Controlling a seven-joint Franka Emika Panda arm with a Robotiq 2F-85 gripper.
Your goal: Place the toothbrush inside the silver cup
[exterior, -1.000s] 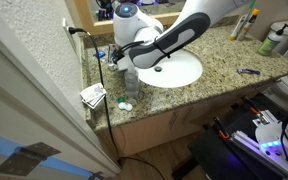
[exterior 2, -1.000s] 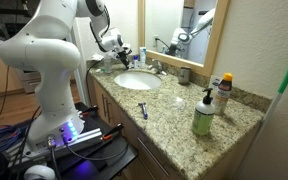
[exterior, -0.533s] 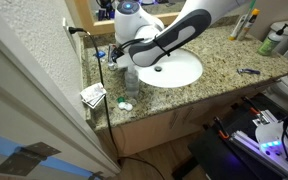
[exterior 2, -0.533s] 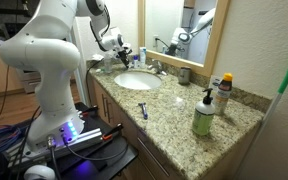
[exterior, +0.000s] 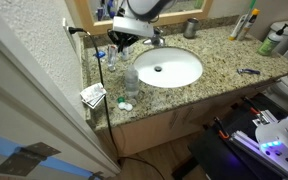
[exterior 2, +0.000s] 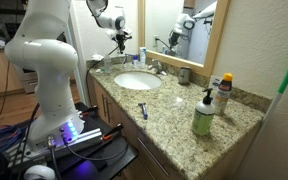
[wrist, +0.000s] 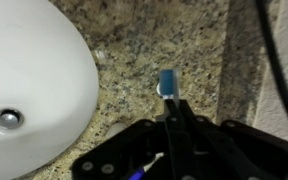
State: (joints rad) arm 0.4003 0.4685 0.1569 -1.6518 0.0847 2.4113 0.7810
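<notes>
Now I have the toothbrush [wrist: 167, 82] in the gripper [wrist: 172, 128]. In the wrist view the fingers are clenched on its thin handle, and the blue head points away from the camera, down toward the granite counter [wrist: 144, 35]. I hold it by the handle close to the head so that the short end hangs free, because I think this is the part which must enter the cup first. The brush is in the air and touches nothing. It is over the strip of counter just beside the white sink [wrist: 24, 80], and a dark cable [wrist: 274, 60] runs on its other side.

In an exterior view the silver cup [exterior: 191, 28] stands upright at the back of the counter, close to the mirror. It is beyond the faucet [exterior 2: 156, 66] and well apart from the brush, so the carrying step is not yet done.

For the next move I would keep the height, to pass over the faucet, and then bring the head above the mouth of the cup before going down. The cup looks light and narrow, so a touch on its rim could tip it. The clear bottle [exterior: 131, 82] at the front of the counter is not in this path, in my judgement.
</notes>
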